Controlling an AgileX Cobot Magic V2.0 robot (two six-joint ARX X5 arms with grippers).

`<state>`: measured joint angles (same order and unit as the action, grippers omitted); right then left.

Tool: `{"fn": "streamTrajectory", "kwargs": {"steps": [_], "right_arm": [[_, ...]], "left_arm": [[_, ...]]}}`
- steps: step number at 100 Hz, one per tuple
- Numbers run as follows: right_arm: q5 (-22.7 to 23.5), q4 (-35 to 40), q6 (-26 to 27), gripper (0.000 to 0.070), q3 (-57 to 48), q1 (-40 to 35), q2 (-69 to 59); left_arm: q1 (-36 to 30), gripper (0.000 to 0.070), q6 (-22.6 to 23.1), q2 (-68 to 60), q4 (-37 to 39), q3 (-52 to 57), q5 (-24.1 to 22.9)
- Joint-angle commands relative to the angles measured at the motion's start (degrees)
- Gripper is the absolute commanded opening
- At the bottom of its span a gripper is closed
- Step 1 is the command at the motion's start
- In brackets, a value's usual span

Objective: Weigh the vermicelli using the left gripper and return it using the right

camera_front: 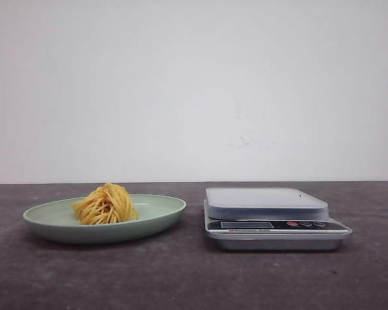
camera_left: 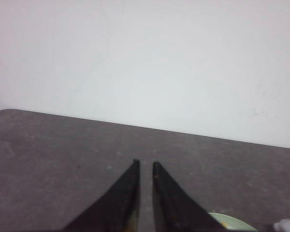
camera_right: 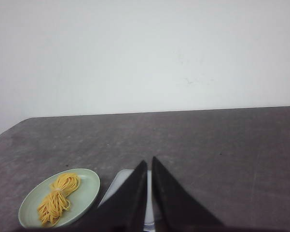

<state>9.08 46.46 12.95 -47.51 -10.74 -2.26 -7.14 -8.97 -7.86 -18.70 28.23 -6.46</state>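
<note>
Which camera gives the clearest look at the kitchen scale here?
The front view: the kitchen scale sits whole and unblocked, with its weighing platform, display and buttons all visible, beside the pale green plate. The right wrist view shows only part of its platform behind the right claw. The left wrist view catches just a pale sliver at the frame edge.

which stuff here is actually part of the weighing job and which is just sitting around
For the job: vermicelli, pale green plate holding it, kitchen scale, left gripper, right gripper.

Just lying about: nothing; only the dark table and white wall.
</note>
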Motion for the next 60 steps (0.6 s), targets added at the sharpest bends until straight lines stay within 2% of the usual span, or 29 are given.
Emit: {"fn": "streamTrajectory", "kwargs": {"steps": [1, 18, 27, 60], "right_arm": [[-0.04, -0.63, 0.55, 0.0006, -0.59, 0.04, 0.04], [-0.04, -0.63, 0.55, 0.0006, -0.59, 0.04, 0.04], [-0.04, -0.63, 0.55, 0.0006, -0.59, 0.04, 0.04], [-0.04, -0.63, 0.55, 0.0006, -0.59, 0.04, 0.04]], "left_arm": [[1.11, 0.0012, 1.03, 0.26, 4.92, -4.85, 0.52], [3.10, 0.0011, 2.67, 1.51, 14.97, -17.86, 0.55], [3.58, 0.0011, 2.91, 3.08, 17.79, -22.77, 0.52], [3.65, 0.0011, 6.01, 7.67, 12.20, -26.34, 0.52]]}}
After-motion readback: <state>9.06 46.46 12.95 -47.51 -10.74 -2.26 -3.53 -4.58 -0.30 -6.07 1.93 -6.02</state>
